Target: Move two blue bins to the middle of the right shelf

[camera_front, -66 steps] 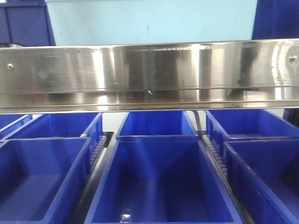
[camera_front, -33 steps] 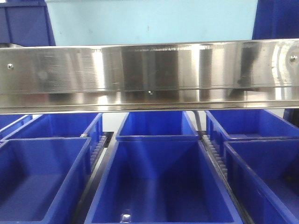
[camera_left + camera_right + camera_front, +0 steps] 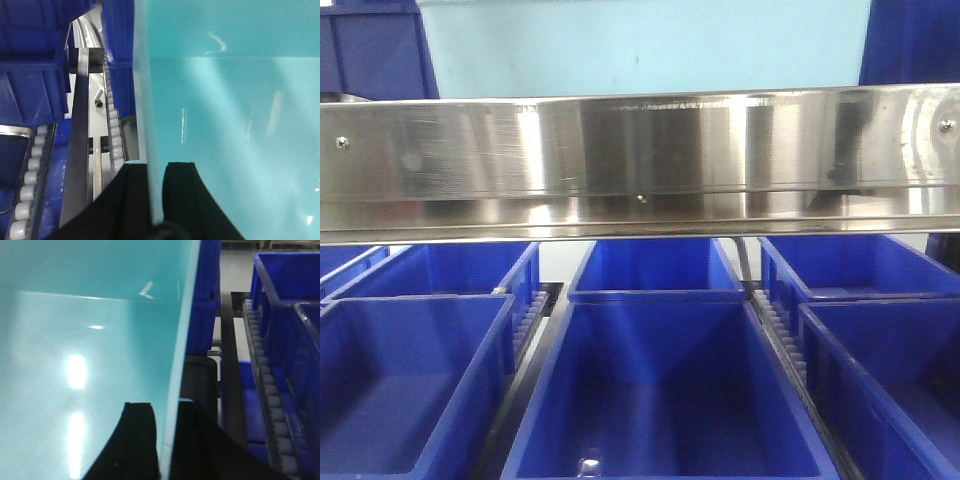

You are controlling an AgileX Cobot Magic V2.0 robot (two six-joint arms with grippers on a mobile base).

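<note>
Big steel rail spans the front, hiding plenty. The pale bin sits high behind it, blue bins on rollers below. The left claw and right claw each pinch a pale bin wall.

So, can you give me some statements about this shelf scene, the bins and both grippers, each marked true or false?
1. The left gripper has its fingers on either side of a wall of the turquoise bin. True.
2. The steel rail runs vertically through the front view. False: it runs horizontally, across the full width.
3. The right gripper hangs open in free air, away from any bin. False: its fingers clamp a wall of the turquoise bin.
4. A roller track lies between the dark blue bins below the rail. True.
5. The bins below the rail are red. False: they are dark blue.
</note>
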